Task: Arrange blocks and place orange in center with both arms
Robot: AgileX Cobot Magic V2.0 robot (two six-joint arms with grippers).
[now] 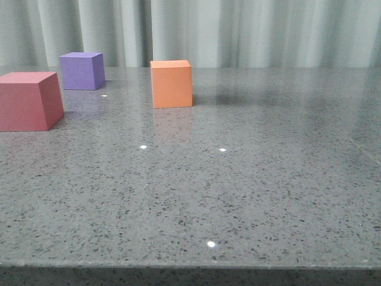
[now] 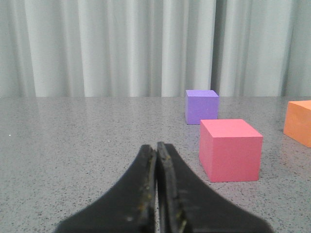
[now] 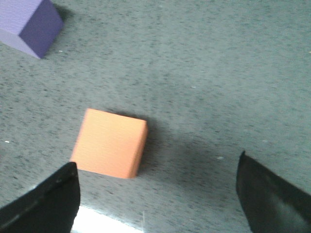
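Three cubes sit on the grey speckled table (image 1: 238, 196), one of each colour: one red-pink cube (image 1: 30, 100) nearest me at the far left, one purple cube (image 1: 81, 70) behind it toward the curtain (image 1: 238, 30), and one orange cube (image 1: 171, 83) to their right, near the middle of the table's width. All three rest flat and apart from one another; the red-pink and purple ones are near each other, the orange one a little farther off. Nothing lies between them but bare tabletop and a few bright light spots.

From my left wrist, my left gripper (image 2: 156, 160) has its fingers pressed together with nothing between them, low over the table, the red-pink cube (image 2: 231, 149) just ahead with the purple cube (image 2: 201, 106) behind it.

From my right wrist, my right gripper (image 3: 158, 194) is spread wide and holds nothing, looking down on the orange cube (image 3: 109, 142), which lies nearer one finger (image 3: 48, 201) and touches neither.
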